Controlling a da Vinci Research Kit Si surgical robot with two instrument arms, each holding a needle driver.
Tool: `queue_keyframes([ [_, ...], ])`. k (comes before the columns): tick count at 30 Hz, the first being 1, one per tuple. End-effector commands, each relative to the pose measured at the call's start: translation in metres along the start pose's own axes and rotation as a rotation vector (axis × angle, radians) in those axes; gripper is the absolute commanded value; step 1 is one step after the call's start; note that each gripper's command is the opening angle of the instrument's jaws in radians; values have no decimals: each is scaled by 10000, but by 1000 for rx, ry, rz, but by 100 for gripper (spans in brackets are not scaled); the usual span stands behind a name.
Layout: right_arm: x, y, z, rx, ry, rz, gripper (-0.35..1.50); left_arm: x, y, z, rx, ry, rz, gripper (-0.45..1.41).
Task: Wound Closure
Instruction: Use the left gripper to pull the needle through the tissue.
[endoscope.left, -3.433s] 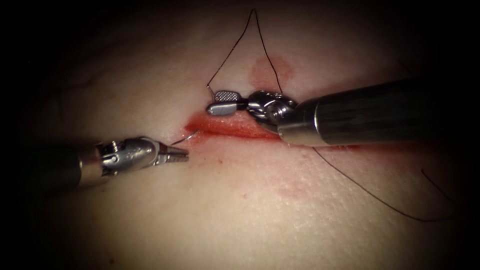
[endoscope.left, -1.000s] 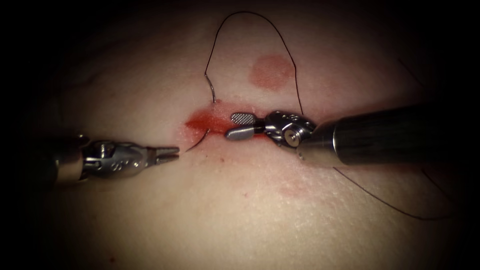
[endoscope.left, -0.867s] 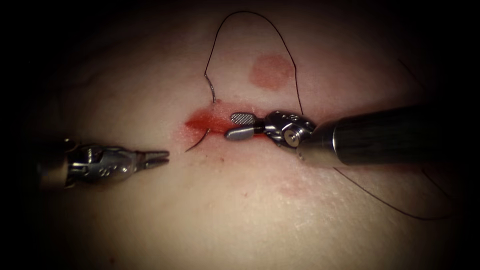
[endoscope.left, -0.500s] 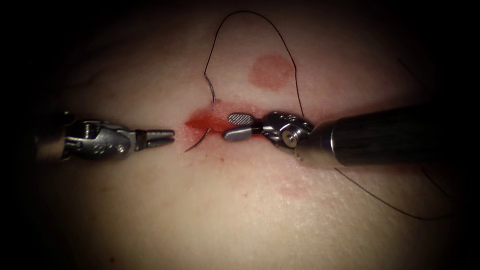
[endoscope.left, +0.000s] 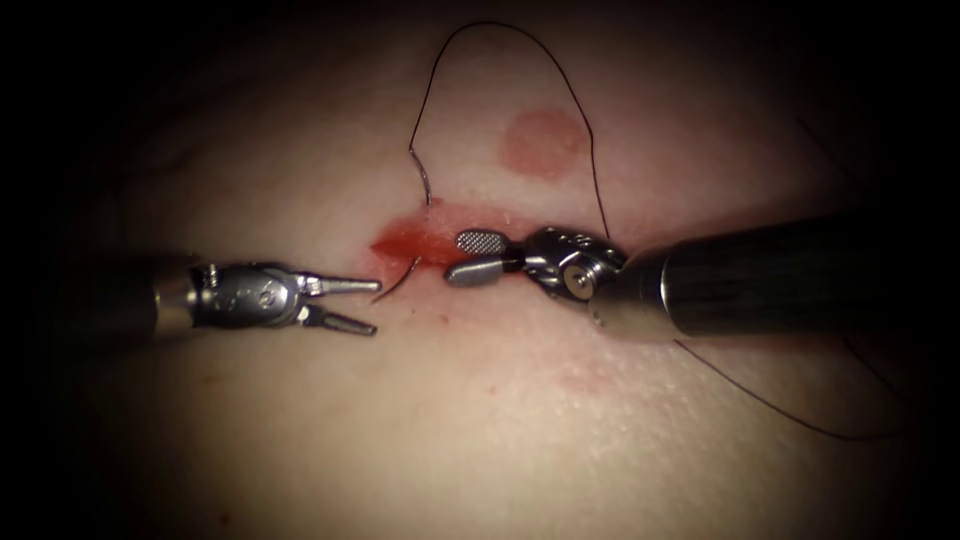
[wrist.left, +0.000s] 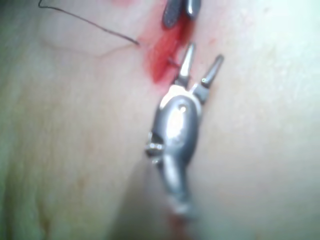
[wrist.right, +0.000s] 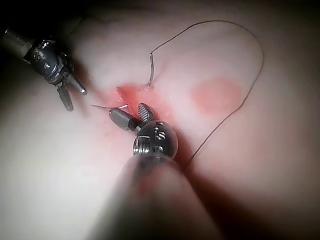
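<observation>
The curved needle (endoscope.left: 403, 275) sits in the tissue (endoscope.left: 480, 430) at the left end of the red cut (endoscope.left: 420, 240). Its tip sticks out below the cut and its tail (endoscope.left: 424, 180) rises above it; nothing holds it. My left tool (endoscope.left: 372, 307) is open, its upper jaw just left of the tip (wrist.left: 172, 62), holding nothing. My right tool (endoscope.left: 468, 256) lies open and empty over the cut, right of the needle. Black thread (endoscope.left: 500, 25) arcs from the tail behind the right tool's shaft. The right wrist view shows the right tool (wrist.right: 131, 116), needle (wrist.right: 102, 106) and left tool (wrist.right: 70, 95).
A round pink mark (endoscope.left: 542, 143) lies on the tissue above the right tool. More thread (endoscope.left: 780, 410) trails across the tissue at the lower right. Red fluid stains the skin around the cut. The right shaft (endoscope.left: 760, 270) covers the cut's right part.
The right tool let go at the needle's tail, drew back right, then held still. The left tool backed off left, returned toward the needle's tip and opened its jaws.
</observation>
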Motion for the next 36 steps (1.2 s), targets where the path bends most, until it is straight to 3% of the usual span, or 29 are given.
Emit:
queue_keyframes([
  [1, -6, 0, 6, 3, -1, 1, 147, -9, 1, 9, -14, 11, -1, 36],
  [5, -7, -1, 5, 5, -1, 1, 147, -16, 0, 26, -26, -18, -3, 43],
  [10, -7, -1, 3, 7, -2, 0, 148, -41, -10, 31, -8, -125, 8, 36],
  [16, -8, -1, -1, 10, -3, -1, 148, -73, -7, 11, 36, -180, 13, 33],
  [36, -8, -1, 0, 10, -3, -1, 148, -108, -5, -11, 21, -301, 40, 29],
])
